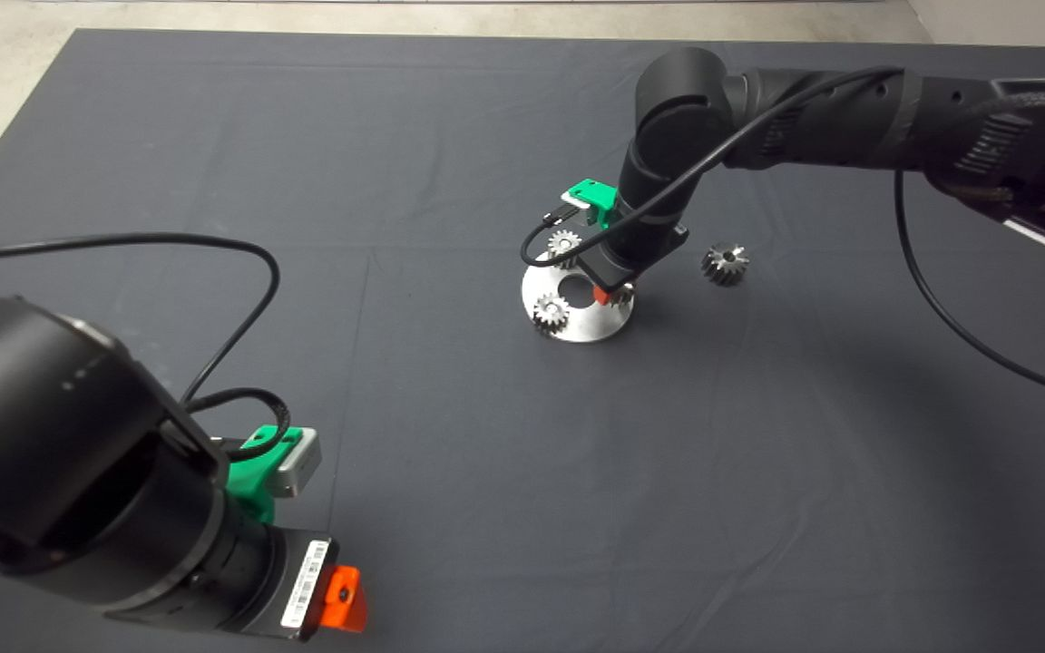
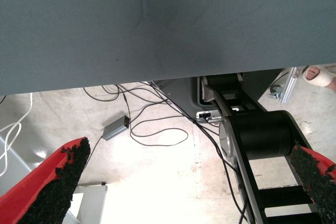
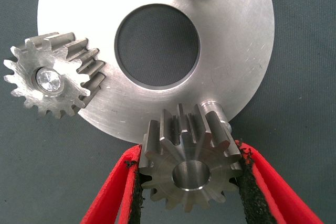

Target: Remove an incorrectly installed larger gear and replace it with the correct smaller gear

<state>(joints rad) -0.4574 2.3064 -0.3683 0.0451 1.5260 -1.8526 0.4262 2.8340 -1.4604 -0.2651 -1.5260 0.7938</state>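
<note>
My right gripper (image 3: pixel 189 156) is shut on the smaller gear (image 3: pixel 188 163), a grey-silver gear with coarse straight teeth. It holds the gear at the rim of the round silver plate (image 3: pixel 236 51), just beside a bare short peg (image 3: pixel 212 106). In the head view this gripper (image 1: pixel 609 292) stands over the plate's right side (image 1: pixel 588 322). The larger gear (image 1: pixel 726 263), with long splayed teeth, lies on the mat to the right of the plate. My left gripper (image 1: pixel 341 599) is parked open at the lower left, with nothing between its fingers (image 2: pixel 63 177).
Two pale coarse-toothed gears (image 1: pixel 551 313) (image 1: pixel 564 243) sit on the plate around its big centre hole (image 3: pixel 156 44). The right arm's cable (image 1: pixel 931 290) loops over the mat. The left wrist view shows the mat's edge, floor cables (image 2: pixel 152 129) and a person's foot (image 2: pixel 319 73).
</note>
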